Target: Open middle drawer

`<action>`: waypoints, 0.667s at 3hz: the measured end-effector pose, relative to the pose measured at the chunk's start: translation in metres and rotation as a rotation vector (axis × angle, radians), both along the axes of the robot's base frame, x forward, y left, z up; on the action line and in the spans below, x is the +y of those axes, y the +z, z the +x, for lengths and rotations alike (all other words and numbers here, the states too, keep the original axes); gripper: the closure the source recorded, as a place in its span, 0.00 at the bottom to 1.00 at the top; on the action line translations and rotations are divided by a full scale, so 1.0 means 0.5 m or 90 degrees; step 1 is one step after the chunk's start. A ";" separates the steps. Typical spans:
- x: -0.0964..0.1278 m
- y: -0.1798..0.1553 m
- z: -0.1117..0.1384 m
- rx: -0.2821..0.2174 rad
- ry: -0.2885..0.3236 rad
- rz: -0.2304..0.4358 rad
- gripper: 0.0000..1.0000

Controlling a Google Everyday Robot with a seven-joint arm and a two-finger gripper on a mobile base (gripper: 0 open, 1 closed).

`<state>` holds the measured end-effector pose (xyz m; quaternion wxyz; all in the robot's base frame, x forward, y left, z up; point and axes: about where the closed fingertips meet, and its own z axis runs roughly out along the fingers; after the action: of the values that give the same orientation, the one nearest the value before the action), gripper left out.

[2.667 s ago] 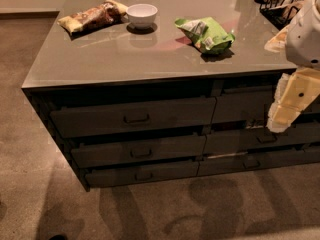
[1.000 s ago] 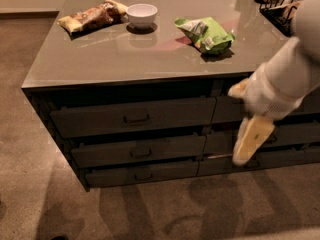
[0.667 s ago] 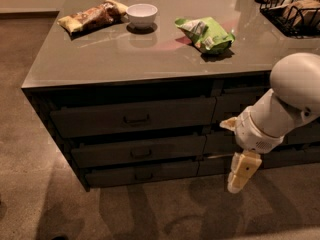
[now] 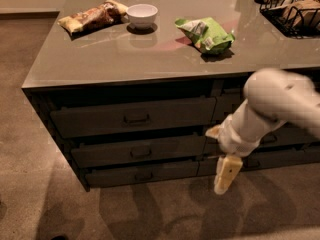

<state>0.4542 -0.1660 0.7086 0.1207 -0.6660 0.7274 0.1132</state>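
The middle drawer sits in the front face of the counter, in the column nearer the counter's left-hand corner as I look at it. It is the second front down, between a taller-fronted drawer above and a slim one below. It looks fully shut, its front in line with its neighbours, and its small loop handle is untouched. By my reading the job is all ahead: reach the handle, grip it, pull.

The drawer's long side runs level along the counter's front, and its face looks out into the room, so it should slide out away from the counter toward where I stand.

The gripper hangs in front of the counter's face, farther toward its right end and low down near the carpet, pointing at the floor and apart from the handle. It is spread wide open.

On the counter's top lie a white bowl, a green bag, a brown snack packet and a wire basket.
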 end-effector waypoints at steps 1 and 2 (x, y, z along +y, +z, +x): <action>0.066 -0.155 0.020 0.002 0.049 0.029 0.00; 0.095 -0.256 0.046 -0.044 0.054 0.062 0.00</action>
<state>0.4773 -0.1187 0.5805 0.1731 -0.6933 0.6873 0.1307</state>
